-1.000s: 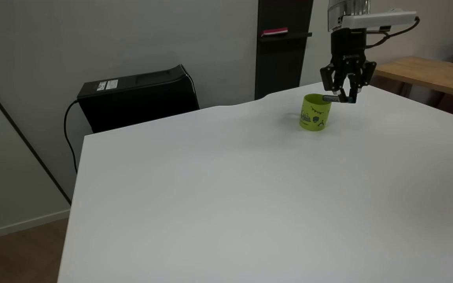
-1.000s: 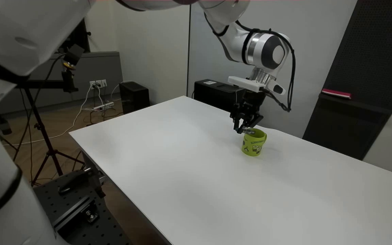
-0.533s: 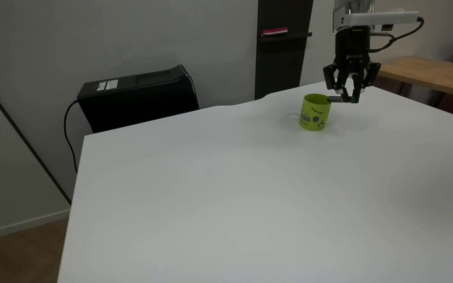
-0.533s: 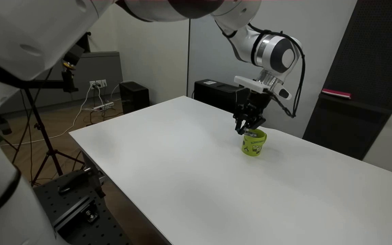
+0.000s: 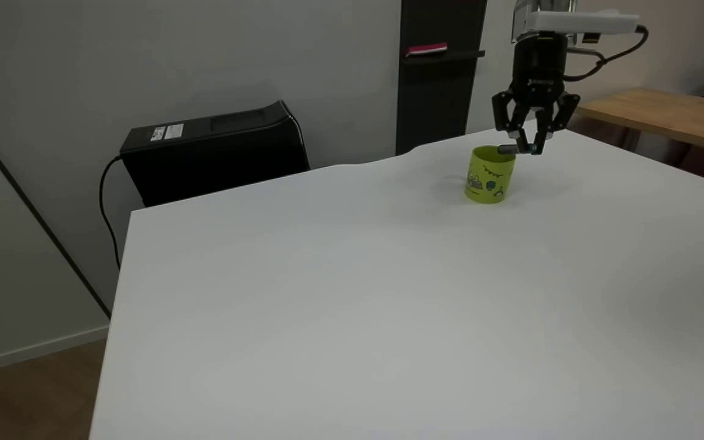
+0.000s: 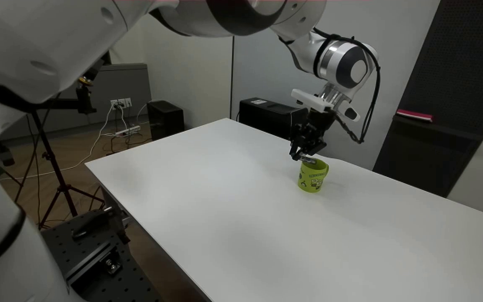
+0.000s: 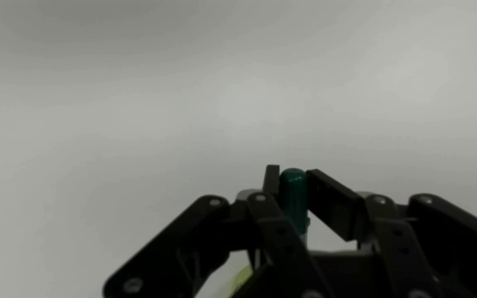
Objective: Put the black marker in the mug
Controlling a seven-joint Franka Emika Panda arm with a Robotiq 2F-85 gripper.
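The yellow-green mug (image 5: 489, 180) stands upright on the white table, and it also shows in an exterior view (image 6: 311, 180) with its handle toward the far side. My gripper (image 5: 529, 144) is shut on the black marker (image 5: 508, 149) near its greenish end. The marker lies about level, its dark end reaching over the mug's opening in both exterior views. Whether it touches the rim I cannot tell. In the wrist view the marker's green end (image 7: 293, 196) sits between the fingertips (image 7: 292, 174). Only a sliver of the mug (image 7: 242, 276) shows behind the fingers.
The white table (image 6: 224, 201) carries the mug near its far edge. A black box-shaped device (image 5: 214, 153) stands beyond the table edge. A dark cabinet (image 6: 442, 100) and a wooden table (image 5: 663, 116) are in the background.
My gripper has moved first away from the mug, then back toward it and slightly up, carrying the marker. The marker's end now sits higher at the mug's opening. The mug has not moved.
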